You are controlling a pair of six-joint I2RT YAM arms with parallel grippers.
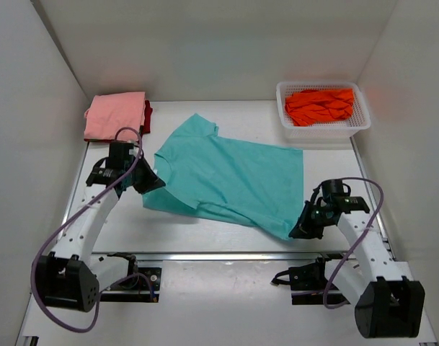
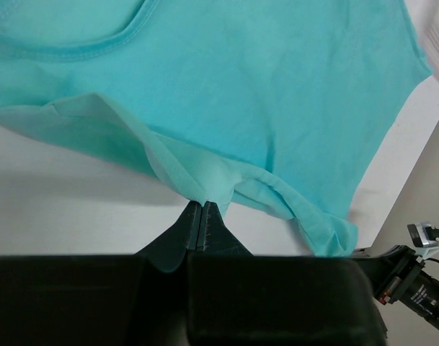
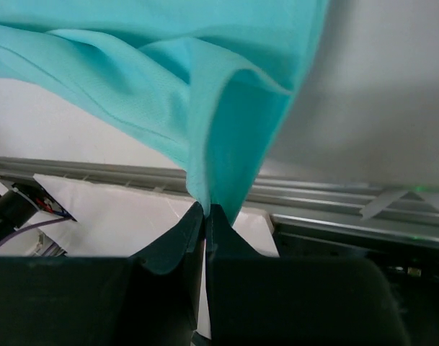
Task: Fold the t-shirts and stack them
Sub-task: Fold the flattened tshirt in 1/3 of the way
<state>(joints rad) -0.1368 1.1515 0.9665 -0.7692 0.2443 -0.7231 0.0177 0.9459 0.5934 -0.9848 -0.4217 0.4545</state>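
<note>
Where the table is meeting the back wall at far left, the salmon pink t-shirt is lying folded on top of the dark red t-shirt (only a strip of red is showing along the right edge). Just nearer, the left gripper is pinching a fold of the teal t-shirt by its near sleeve, jaws pressed together on the cloth. The teal t-shirt is lying spread at mid-table, collar to the left, hem to the right. At its near right hem corner, the right gripper is nipping the bunched fabric, jaws closed on it. At far right, the white basket is holding the bright orange t-shirt, crumpled.
</note>
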